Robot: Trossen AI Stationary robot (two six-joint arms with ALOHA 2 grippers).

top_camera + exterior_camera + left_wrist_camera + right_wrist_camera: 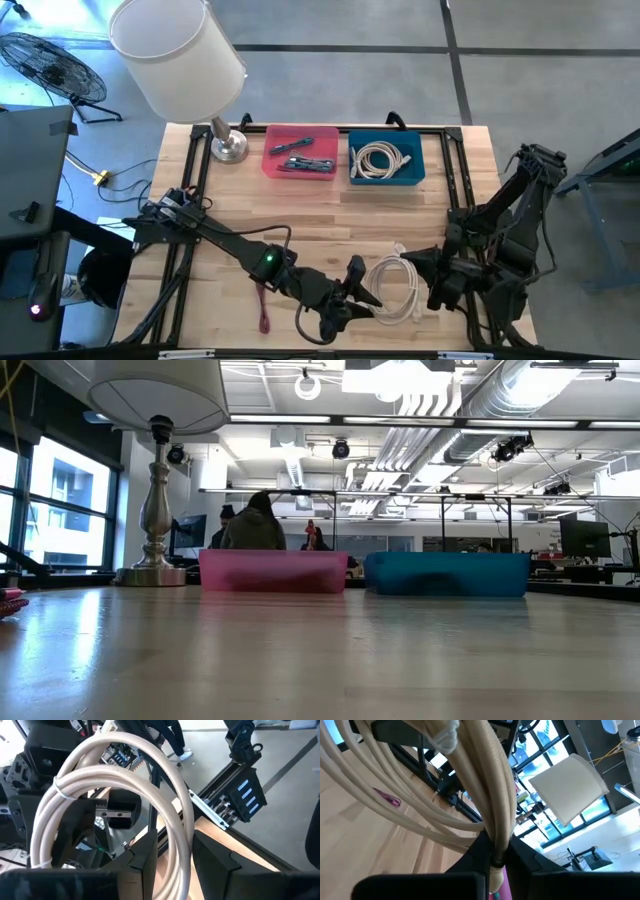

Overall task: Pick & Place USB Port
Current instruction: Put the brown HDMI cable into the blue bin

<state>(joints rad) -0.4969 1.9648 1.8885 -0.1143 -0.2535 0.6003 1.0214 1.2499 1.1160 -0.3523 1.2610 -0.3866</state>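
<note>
A white coiled USB cable [395, 287] hangs between my two grippers over the table's near right part. My right gripper [495, 854] comes from the right and is shut on the coil. Opposite it, my left gripper [175, 865] reaches in from the left and stands open, with a loop of the coil [176, 835] passing between its fingers. In the high view the left gripper [362, 293] sits at the coil's left side and the right gripper [422, 277] at its right side. A white tie [61, 790] binds the strands. My right gripper pinches several strands of the coil together [496, 837] between its two fingers, coming in roughly level from the table's right. The fingers lie across the strands, and the rest of the coil spreads out beyond them above the table. My left gripper has the loop between its open fingers [147, 855]; whether they touch it I cannot tell.
At the table's far side stand a pink bin [300, 152] with dark cables and a blue bin [386, 160] with a white coiled cable. A lamp [180, 55] stands at the far left. A red cable [264, 305] lies near the front edge.
</note>
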